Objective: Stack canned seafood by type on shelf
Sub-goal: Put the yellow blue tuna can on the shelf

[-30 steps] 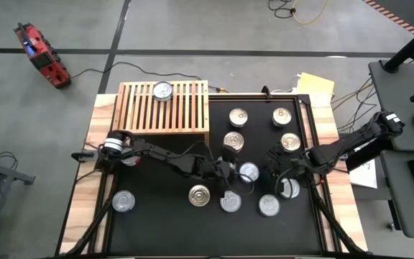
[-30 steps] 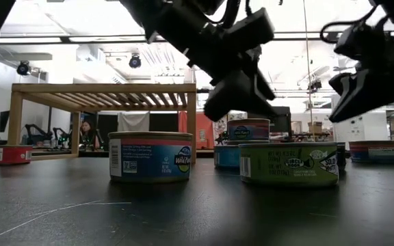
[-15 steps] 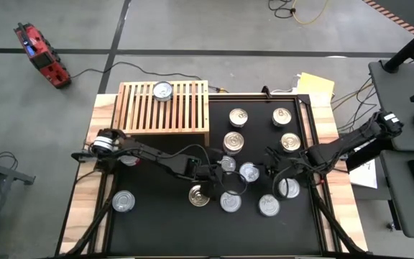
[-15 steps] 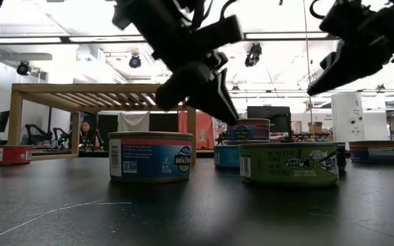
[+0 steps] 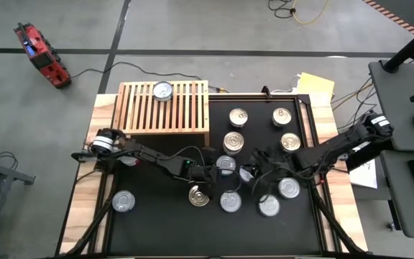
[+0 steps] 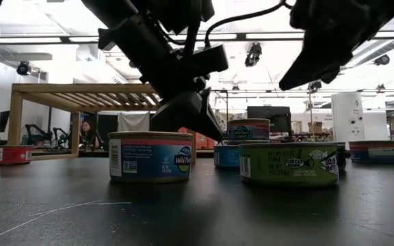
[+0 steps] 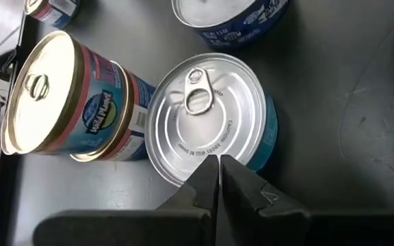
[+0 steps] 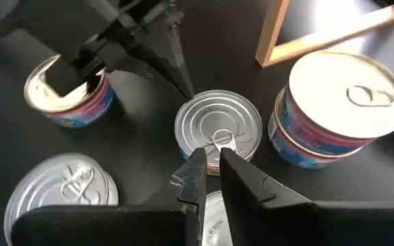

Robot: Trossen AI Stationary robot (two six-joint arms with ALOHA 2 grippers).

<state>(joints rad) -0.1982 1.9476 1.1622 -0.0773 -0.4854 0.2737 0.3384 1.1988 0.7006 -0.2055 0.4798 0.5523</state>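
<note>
A silver-lidded can (image 5: 226,164) with a teal label (image 7: 207,116) stands on the black mat between my two grippers. My left gripper (image 5: 215,167) is shut, its tips (image 7: 219,167) at that can's left rim. My right gripper (image 5: 254,161) is shut and hangs to the can's right, over the next can and clear of the lid. The light-wood shelf (image 5: 164,108) stands at the far left with one can (image 5: 162,91) on its slats. Several more cans lie on the mat. My left gripper's shut fingertips (image 8: 187,92) stand at the teal can's rim (image 7: 204,176), slanting down from the table's left. I cannot tell whether they touch it. The can stands upright on the mat.
A stacked pair of cans (image 5: 233,142) stands just beyond the grippers, near the shelf's corner leg (image 8: 272,34). Loose cans lie toward the near edge (image 5: 199,195) (image 5: 230,202) (image 5: 269,206), one of them under my right gripper (image 8: 211,205). Another sits at the near left (image 5: 123,201).
My left gripper has drawn back toward the table's left, off the teal can, has come a little lower and has shut. The can has stayed on the mat. My right gripper, still shut, has moved toward the table's left, over the can to the right of that one.
</note>
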